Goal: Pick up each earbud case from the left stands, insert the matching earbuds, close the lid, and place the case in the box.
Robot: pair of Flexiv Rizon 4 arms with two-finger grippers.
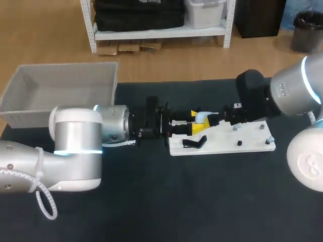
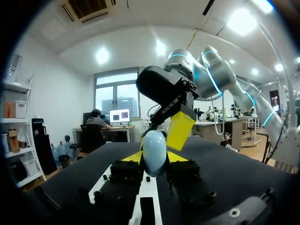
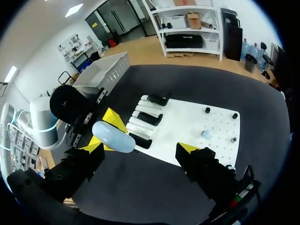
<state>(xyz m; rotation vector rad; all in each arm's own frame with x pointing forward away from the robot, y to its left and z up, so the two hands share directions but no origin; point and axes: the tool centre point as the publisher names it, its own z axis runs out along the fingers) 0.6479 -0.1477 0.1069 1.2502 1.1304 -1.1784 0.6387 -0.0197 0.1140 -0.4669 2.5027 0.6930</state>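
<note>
Pale blue and egg-shaped, the earbud case is pinched between the yellow tips of the left gripper. It is held just above the near end of the white board, clear of the black stands. The pick-up looks done, so I judge the step in hand to be the loading — getting the lid open and the earbuds in.

The right gripper is spread wide and holds nothing. One of its fingers stands close against the case, on the side away from the left wrist. The next move calls for that finger to work the lid without knocking the case out of the left gripper's pinch. The shell is smooth and rounded, so it could slip. The grey box sits well apart from the board, off to the left.

Several things are hard to make out:
- The lid seam does not show, so I cannot tell whether the case is open or closed.
- I cannot tell whether the right finger actually touches the case.
- The small pieces at the board's far end could be earbuds or pegs.

In the head view the two grippers crowd together and hide most of the case.
</note>
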